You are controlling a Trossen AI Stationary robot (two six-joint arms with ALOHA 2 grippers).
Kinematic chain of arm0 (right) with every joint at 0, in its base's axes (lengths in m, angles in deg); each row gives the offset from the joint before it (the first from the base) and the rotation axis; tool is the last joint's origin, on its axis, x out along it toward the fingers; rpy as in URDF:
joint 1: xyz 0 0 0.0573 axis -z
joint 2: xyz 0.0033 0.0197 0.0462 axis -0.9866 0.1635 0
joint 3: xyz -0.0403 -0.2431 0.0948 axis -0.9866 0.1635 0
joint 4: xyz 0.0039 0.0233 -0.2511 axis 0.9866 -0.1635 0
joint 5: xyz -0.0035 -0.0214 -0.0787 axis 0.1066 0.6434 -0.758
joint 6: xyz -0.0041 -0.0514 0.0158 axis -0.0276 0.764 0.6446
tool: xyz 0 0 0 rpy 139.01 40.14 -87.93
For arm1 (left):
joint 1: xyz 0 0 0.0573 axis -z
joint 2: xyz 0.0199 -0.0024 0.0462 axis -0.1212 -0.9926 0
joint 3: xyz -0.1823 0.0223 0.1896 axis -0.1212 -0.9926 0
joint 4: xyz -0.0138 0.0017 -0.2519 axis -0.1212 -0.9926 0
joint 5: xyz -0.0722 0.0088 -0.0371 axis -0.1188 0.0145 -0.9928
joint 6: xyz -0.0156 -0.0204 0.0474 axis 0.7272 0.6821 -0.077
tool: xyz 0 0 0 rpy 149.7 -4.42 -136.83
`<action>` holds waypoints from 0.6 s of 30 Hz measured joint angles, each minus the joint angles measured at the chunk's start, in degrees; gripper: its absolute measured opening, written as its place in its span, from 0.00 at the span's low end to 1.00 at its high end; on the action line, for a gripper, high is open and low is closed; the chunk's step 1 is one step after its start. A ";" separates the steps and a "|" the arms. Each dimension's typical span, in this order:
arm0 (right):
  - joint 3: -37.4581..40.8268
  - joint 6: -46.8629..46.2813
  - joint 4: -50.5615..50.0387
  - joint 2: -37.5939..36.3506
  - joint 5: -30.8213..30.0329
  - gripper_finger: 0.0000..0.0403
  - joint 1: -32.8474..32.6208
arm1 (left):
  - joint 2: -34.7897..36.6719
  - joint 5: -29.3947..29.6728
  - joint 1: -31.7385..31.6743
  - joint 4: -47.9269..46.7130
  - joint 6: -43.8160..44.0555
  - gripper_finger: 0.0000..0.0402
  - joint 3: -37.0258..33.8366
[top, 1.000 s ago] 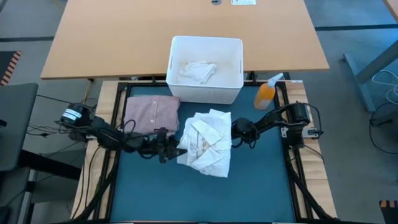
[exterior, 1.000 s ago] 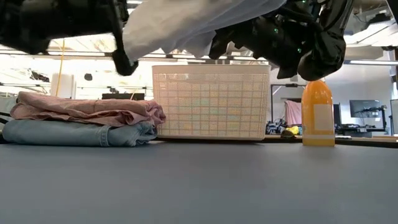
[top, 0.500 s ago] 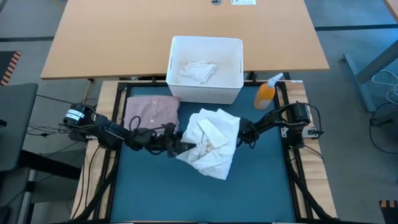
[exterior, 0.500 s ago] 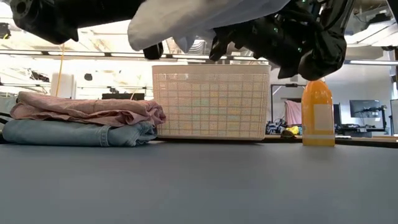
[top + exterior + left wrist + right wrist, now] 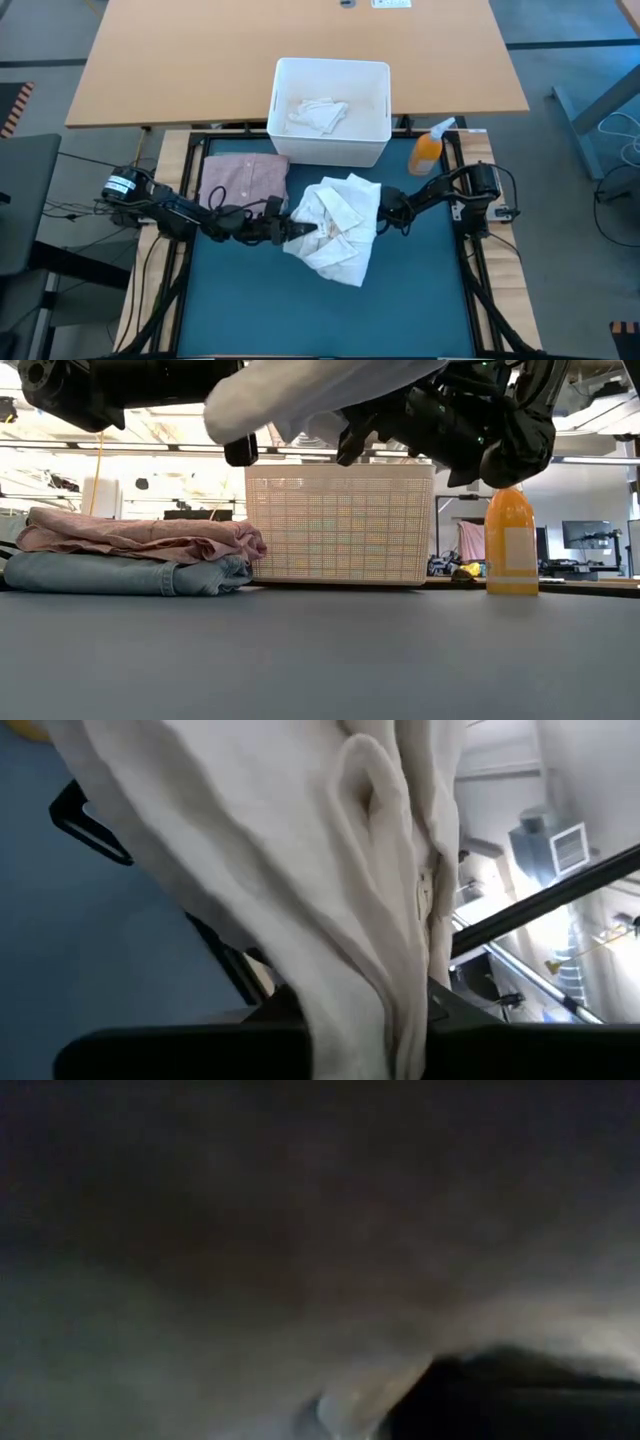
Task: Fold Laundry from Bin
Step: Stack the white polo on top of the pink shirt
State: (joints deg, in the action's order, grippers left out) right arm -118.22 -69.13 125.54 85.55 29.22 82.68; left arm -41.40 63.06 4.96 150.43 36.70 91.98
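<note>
Found the white garment (image 5: 335,228) bunched and lifted clear of the teal mat (image 5: 420,295), slung between the two grippers. Saw the left gripper (image 5: 298,230) clamped on a thick gathered fold, with cloth running straight out past its fingers (image 5: 200,1055) and hanging down ahead of them. Placed the right gripper (image 5: 386,207) at the garment's opposite edge, touching it. Could not tell whether it was clamped or loose, with its own view smothered in cloth.

Noted, beyond the left fingertips and off to their outer side, the folded pink shirt (image 5: 245,182) stacked on the jeans (image 5: 120,574). Noted, farther ahead of both grippers, the bin (image 5: 330,66) with one white piece (image 5: 318,112) left inside, and the orange spray bottle (image 5: 427,150) just beside the right arm.

Judged the step as opening the garment out before laying it flat. Needed, for that: drawing the grippers apart until the cloth between them hung smooth, keeping both holds near an edge or corner, not mid-bundle, then lowering evenly so the trailing hem touched the mat first. Risked otherwise a wad landing doubled over.
</note>
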 joint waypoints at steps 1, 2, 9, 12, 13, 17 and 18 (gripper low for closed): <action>-0.07 0.00 -0.29 -0.03 0.27 0.06 0.41 | -0.02 0.04 -0.04 0.39 0.00 0.07 0.00; -0.09 -0.01 -0.62 -0.07 0.70 0.07 0.90 | 0.00 0.10 -0.06 0.63 0.02 0.07 -0.02; -0.23 -1.53 -5.83 -0.16 3.45 0.05 5.41 | 0.11 -0.55 0.55 6.61 -0.02 0.07 0.00; 0.16 -1.56 -12.71 0.81 0.63 0.05 8.11 | 0.64 -4.43 1.30 12.03 -0.69 0.07 0.31; 0.20 -1.55 -13.49 0.71 0.15 0.05 8.94 | 0.54 -4.74 1.42 12.92 -1.18 0.07 0.28; -0.14 -1.30 -17.71 0.06 2.03 0.05 10.68 | 2.07 -2.52 1.58 13.33 -3.34 0.07 0.04; -0.08 -1.17 -19.29 0.35 2.17 0.05 10.84 | 3.18 -2.16 1.58 12.68 -3.87 0.07 0.02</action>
State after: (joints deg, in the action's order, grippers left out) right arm -118.30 -70.30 106.25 85.89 31.39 93.52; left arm -38.22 60.90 6.53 163.11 32.83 92.00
